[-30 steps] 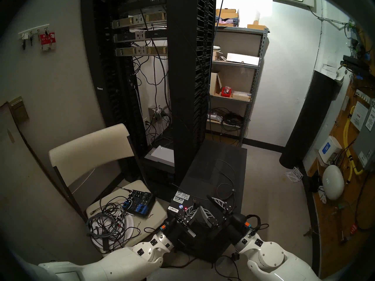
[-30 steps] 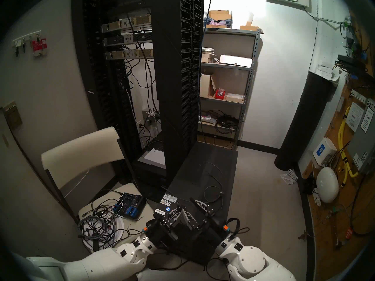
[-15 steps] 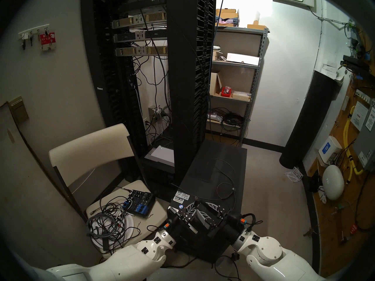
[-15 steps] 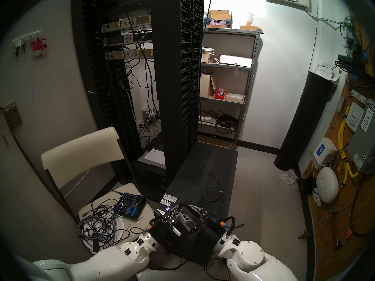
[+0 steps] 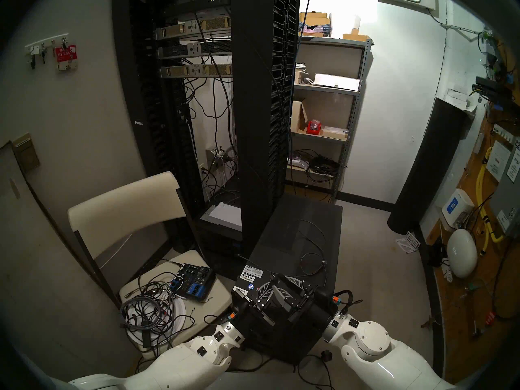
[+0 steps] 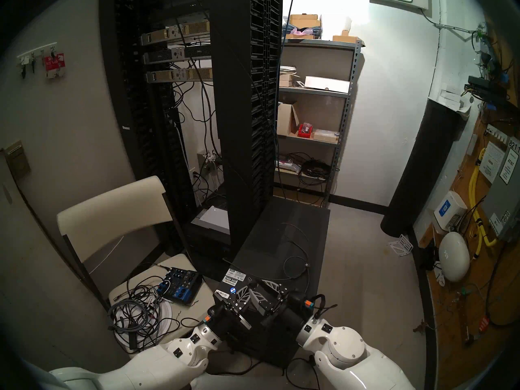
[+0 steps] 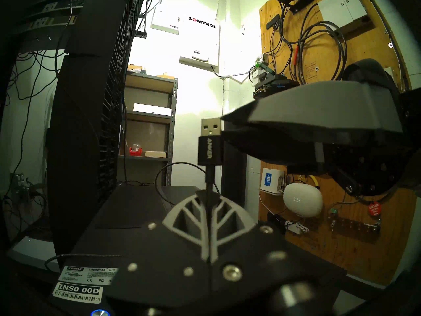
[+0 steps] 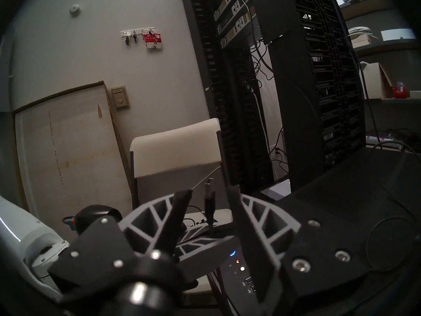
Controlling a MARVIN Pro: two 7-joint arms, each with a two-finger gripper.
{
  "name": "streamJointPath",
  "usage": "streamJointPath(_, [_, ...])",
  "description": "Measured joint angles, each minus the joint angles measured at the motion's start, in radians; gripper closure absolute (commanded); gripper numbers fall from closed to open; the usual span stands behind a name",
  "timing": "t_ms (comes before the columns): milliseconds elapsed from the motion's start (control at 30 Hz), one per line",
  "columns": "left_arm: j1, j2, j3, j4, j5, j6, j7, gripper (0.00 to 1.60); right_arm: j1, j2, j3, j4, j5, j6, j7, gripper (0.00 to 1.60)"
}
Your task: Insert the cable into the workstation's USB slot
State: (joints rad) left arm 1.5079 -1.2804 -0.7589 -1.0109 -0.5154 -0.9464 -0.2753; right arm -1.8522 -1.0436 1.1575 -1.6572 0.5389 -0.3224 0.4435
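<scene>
While right claw [image 8: 208, 195] flanks plug [image 7: 210, 141], USB slot [image 8: 252, 288] half-hidden (blurred).

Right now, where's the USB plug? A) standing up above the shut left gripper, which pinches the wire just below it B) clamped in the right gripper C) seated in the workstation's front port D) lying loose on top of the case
A: in the left wrist view the plug stands upright, wire pinched in the left gripper; the right gripper straddles it with jaws apart.
</scene>
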Motion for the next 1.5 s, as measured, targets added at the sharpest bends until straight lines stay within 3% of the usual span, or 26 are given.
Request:
streamJointPath(300, [0.019,0.022,-0.019,-0.116,-0.167,0.138,-0.017,1.6,-0.036,0.03,0.015,-0.012,-0.138,-0.007,-0.084,0.52])
streamJointPath(667, [0.018,0.091,-0.007,-0.262,-0.357,0.362,-0.04,1.6,-0.072,0.044,-0.017,-0.018,-0.292,0.0,-0.15,0.59])
streamJointPath(867, [0.016,0.14,0.025,-0.344,-0.461,0.493,-0.008,1.6,-0.067,0.025,-0.046,-0.005,-0.361,0.025,-0.184,0.65])
streamJointPath(967, [0.014,0.159,0.029,-0.374,-0.486,0.545,0.01,1.6,-0.061,0.017,-0.053,0.007,-0.396,0.038,-0.206,0.71])
streamJointPath(1000, [0.014,0.168,0.028,-0.388,-0.496,0.571,0.018,1.6,-0.057,0.013,-0.057,0.013,-0.419,0.046,-0.222,0.8])
streamJointPath(1133, [0.013,0.19,0.021,-0.415,-0.514,0.619,0.035,1.6,-0.048,0.004,-0.061,0.025,-0.474,0.065,-0.258,0.82])
streamJointPath(1167, [0.013,0.194,0.02,-0.42,-0.518,0.627,0.038,1.6,-0.047,0.003,-0.061,0.026,-0.483,0.068,-0.265,0.68])
streamJointPath(1267, [0.012,0.207,0.014,-0.433,-0.527,0.645,0.047,1.6,-0.043,-0.002,-0.061,0.029,-0.498,0.075,-0.281,0.57])
streamJointPath(1433, [0.012,0.224,0.009,-0.447,-0.538,0.664,0.058,1.6,-0.041,-0.009,-0.052,0.031,-0.506,0.071,-0.296,0.44])
streamJointPath(1500, [0.012,0.229,0.008,-0.45,-0.542,0.669,0.059,1.6,-0.04,-0.011,-0.048,0.031,-0.506,0.069,-0.299,0.47])
